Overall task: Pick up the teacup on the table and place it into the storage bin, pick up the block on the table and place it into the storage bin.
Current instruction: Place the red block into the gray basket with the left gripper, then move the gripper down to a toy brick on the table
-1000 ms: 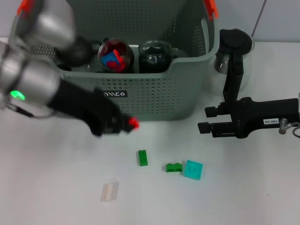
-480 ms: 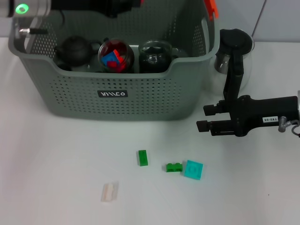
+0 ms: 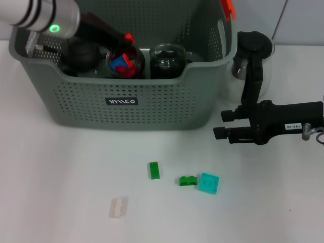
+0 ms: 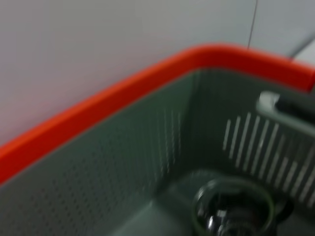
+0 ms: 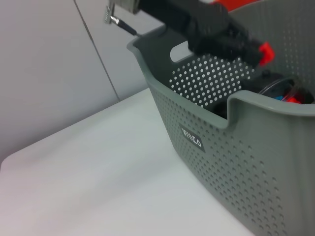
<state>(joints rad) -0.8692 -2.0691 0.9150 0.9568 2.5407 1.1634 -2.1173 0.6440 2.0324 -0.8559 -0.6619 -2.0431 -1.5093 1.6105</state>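
- Head view shows our left gripper [image 3: 129,39] reaching inside the storage bin [image 3: 152,104], holding a small red block [image 3: 129,37] in its fingers just above a clear cup [image 3: 124,61] of red and blue pieces.
- We judge the block step to be near its end: the block is over the bin but not yet let go.
- Inside the bin we also see a dark teapot [image 3: 81,54] and a glass vessel [image 3: 170,59]; which of these is the teacup we cannot tell.
- On the tabletop [image 3: 61,182] lie a green block [image 3: 154,170], a darker green block [image 3: 188,180], a teal block [image 3: 208,183] and a pale block [image 3: 118,207], so more may remain.
- Our right gripper [image 3: 218,125] waits beside the bin near the glass coffee pot [image 3: 253,53], its fingers apart and empty.
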